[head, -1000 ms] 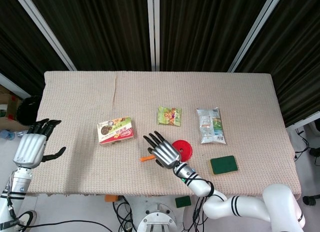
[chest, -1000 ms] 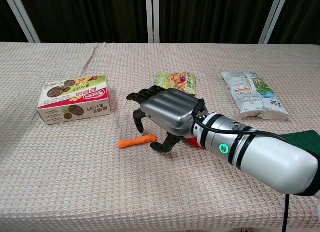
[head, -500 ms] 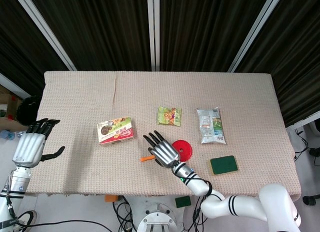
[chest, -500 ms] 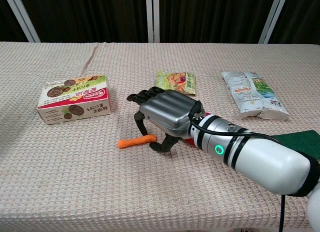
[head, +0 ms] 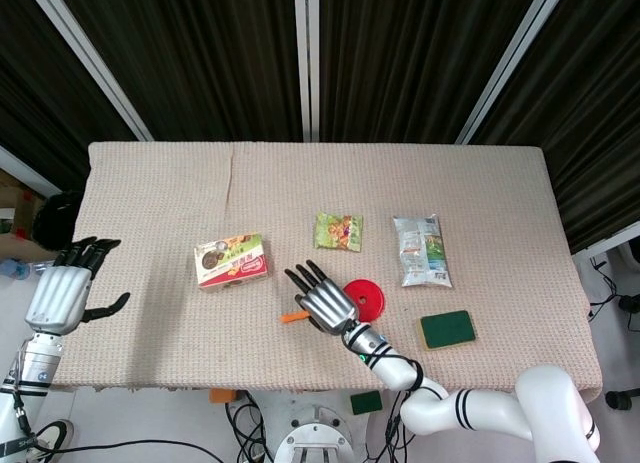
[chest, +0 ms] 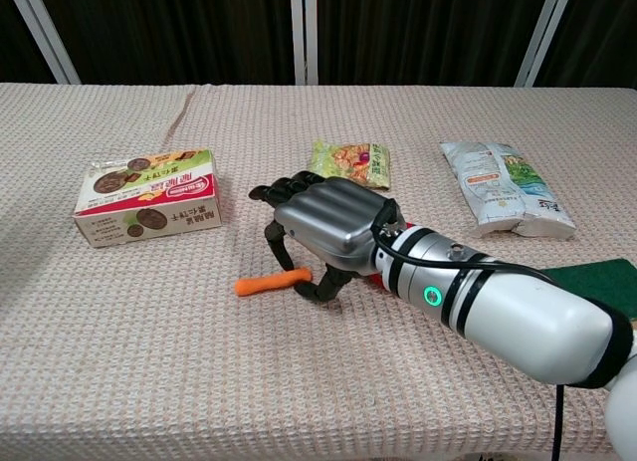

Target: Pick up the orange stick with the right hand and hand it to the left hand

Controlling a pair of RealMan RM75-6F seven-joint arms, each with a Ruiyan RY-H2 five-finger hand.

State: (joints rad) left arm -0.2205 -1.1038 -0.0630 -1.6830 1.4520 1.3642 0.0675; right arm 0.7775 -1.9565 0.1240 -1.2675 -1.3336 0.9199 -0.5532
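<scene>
two robot hands seen: right robot hand arched over stick on worktop, fingers spread, holding nothing; left robot hand wide, off worktop's edge.

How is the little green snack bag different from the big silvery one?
The green snack bag is smaller and squarish; the silvery bag is longer and white-grey. The green one lies just beyond the right hand; the silvery one lies further right, near the green sponge. Both lie flat on the tablecloth.

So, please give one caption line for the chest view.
Right hand arched over one end of the orange stick lying on the table.
</scene>
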